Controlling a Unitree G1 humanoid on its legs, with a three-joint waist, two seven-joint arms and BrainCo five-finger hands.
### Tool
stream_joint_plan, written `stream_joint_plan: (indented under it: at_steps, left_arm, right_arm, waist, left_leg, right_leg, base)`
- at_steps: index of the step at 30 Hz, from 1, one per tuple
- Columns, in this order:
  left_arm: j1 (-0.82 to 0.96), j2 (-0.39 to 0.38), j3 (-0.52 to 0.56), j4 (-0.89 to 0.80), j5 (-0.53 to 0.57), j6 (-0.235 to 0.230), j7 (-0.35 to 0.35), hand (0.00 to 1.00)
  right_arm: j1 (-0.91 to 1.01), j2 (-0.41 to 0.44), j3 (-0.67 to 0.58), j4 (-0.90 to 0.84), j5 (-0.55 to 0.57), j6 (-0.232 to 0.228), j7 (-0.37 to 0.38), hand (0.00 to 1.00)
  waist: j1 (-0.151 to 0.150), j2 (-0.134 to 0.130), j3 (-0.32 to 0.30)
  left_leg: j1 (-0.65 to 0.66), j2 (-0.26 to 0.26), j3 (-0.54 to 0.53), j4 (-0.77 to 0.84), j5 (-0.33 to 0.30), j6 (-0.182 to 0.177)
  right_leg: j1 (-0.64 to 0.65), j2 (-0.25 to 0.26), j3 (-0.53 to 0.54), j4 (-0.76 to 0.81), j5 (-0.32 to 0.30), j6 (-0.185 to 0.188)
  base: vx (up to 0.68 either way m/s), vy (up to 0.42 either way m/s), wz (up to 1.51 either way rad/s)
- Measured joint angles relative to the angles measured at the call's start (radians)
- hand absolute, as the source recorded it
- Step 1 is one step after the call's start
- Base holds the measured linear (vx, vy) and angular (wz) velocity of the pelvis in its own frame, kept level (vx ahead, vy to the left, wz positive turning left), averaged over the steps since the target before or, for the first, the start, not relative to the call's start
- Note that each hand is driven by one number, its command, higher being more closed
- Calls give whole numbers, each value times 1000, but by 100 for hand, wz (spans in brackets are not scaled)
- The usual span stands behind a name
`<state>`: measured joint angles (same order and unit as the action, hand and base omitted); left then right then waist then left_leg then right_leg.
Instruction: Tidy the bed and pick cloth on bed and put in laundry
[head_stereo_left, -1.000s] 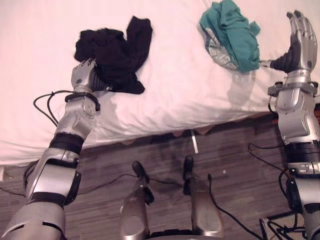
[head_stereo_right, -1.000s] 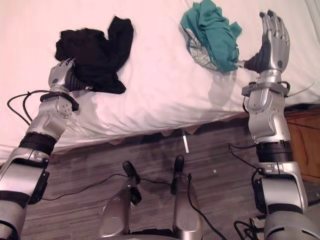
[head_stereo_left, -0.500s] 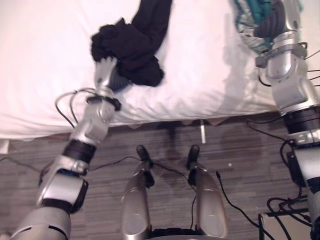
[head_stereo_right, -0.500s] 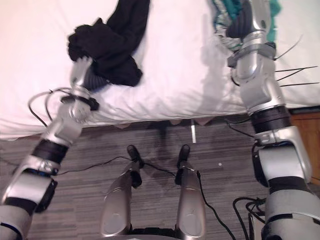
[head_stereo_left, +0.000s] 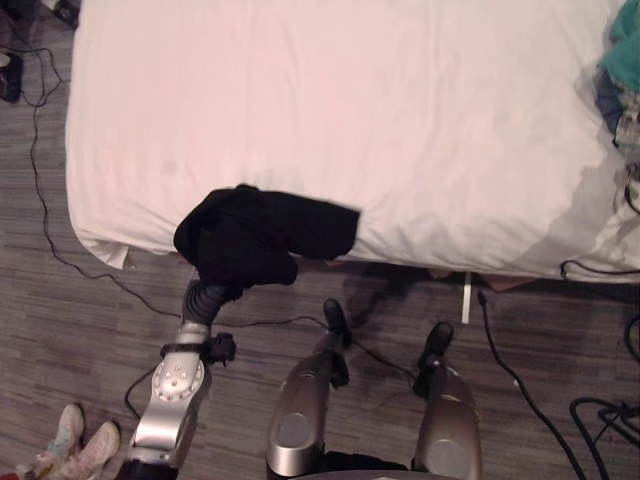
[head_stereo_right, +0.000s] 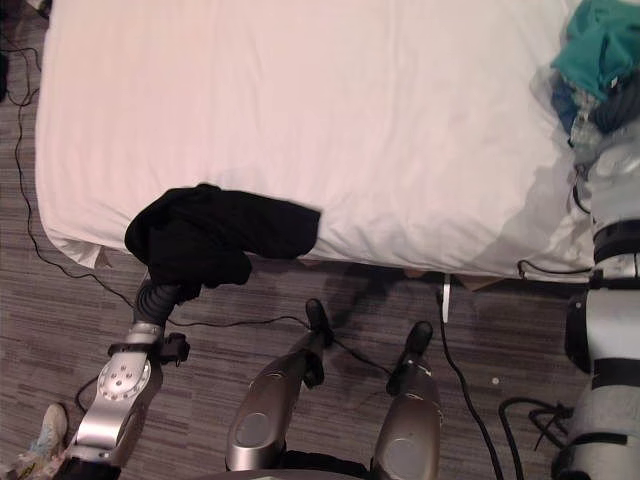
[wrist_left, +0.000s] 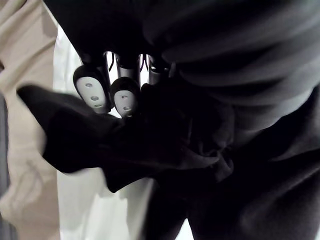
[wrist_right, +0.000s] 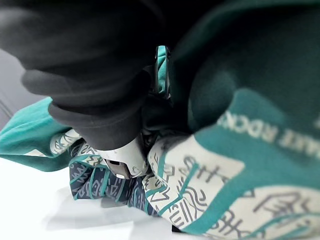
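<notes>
A black cloth (head_stereo_left: 255, 235) hangs bunched over the near edge of the white bed (head_stereo_left: 350, 120), close to its left corner. My left hand (wrist_left: 125, 97) is under this bundle, its fingers curled into the black cloth (wrist_left: 175, 150). A teal cloth (head_stereo_right: 600, 45) with a patterned lining lies on the bed at the picture's right edge. My right hand (wrist_right: 122, 162) is buried in the teal cloth (wrist_right: 260, 125), fingers curled into its folds; the fabric covers most of the hand.
The bed's left corner (head_stereo_left: 100, 245) overhangs a dark wood floor. A person's shoes (head_stereo_left: 75, 440) stand at the lower left beside my left arm. A thin white strip (head_stereo_left: 466, 298) sticks out from under the bed's near edge.
The camera has swung, so the whole picture shifted. My left hand closed on the black cloth and dragged it to the bed's near edge. My right hand went from open to curled into the teal cloth.
</notes>
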<state>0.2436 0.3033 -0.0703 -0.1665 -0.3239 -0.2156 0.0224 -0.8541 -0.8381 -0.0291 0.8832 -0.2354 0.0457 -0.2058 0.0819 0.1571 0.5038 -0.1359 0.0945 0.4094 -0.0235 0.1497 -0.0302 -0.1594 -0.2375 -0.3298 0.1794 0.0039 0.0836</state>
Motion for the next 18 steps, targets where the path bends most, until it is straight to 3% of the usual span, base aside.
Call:
stream_joint_plan:
  at_steps: [1, 2, 3, 5, 9, 11, 15, 17, 18]
  left_arm:
    - [35, -36, 8, -20, -17, 5, -33, 100]
    - [76, -78, 12, -21, -24, 13, -56, 100]
    - [86, -95, 15, -21, -20, 16, -64, 100]
    - [83, -153, 56, 0, -2, 24, -62, 100]
    - [71, -267, 109, 81, 52, 66, -27, 100]
    - [118, -338, 106, 87, 92, 90, 4, 100]
    - [198, -379, 106, 130, 142, 99, 52, 100]
    - [200, -379, 108, 182, 151, 102, 75, 100]
    - [194, -378, 108, 215, 167, 105, 90, 100]
  right_arm:
    - [130, 92, -74, -129, 21, 1, -1, 100]
    - [316, 226, -137, -279, 38, 0, -7, 100]
    - [401, 291, -160, -353, 50, -2, -9, 100]
    - [662, 536, -188, -555, 69, -22, -9, 100]
    - [974, 785, -118, -739, 68, -44, 8, 100]
    - [1129, 841, -37, -796, 68, -56, 47, 100]
    - [1222, 847, 44, -751, 65, -65, 87, 100]
    - [1218, 847, 54, -672, 66, -67, 104, 100]
    - [1216, 850, 52, -623, 66, -66, 104, 100]
  waist:
    - [-14, -14, -18]
    - [-21, -41, -101]
    - [-27, -55, -131]
    - [-67, -109, -191]
    - [-98, -164, -250]
    - [-100, -173, -272]
    - [-99, -160, -303]
    - [-96, -154, -312]
    - [-96, -152, -317]
  left_leg:
    - [47, -5, 0, -24, 1, 0]
    - [65, -10, 3, -58, 4, -4]
    - [76, -11, 3, -72, 6, -7]
    - [111, -3, -3, -72, 4, -7]
    - [176, 12, 10, -73, -12, -24]
    - [206, 17, 32, -80, -21, -27]
    - [222, 17, 40, -80, -33, -37]
    - [208, 12, -11, -80, -32, -37]
    - [189, 7, -68, -80, -33, -38]
  right_leg:
    - [46, 3, -7, -21, 5, 10]
    - [60, 8, -11, -48, 0, 19]
    - [70, 12, -14, -59, -3, 23]
    - [122, 24, -23, -81, -10, 34]
    - [179, 44, 1, -108, -11, 32]
    - [194, 51, 28, -114, -13, 29]
    - [200, 52, 41, -115, -18, 22]
    - [223, 47, -4, -115, -23, 29]
    - [251, 41, -75, -116, -34, 39]
  base:
    - [128, -12, -7]
    - [151, -23, -8]
    - [188, -49, 0]
    - [196, -93, 1]
    - [84, -54, -24]
    - [-7, -15, -37]
    - [-42, 0, -11]
    - [-68, -24, 64]
    - [-44, -17, 156]
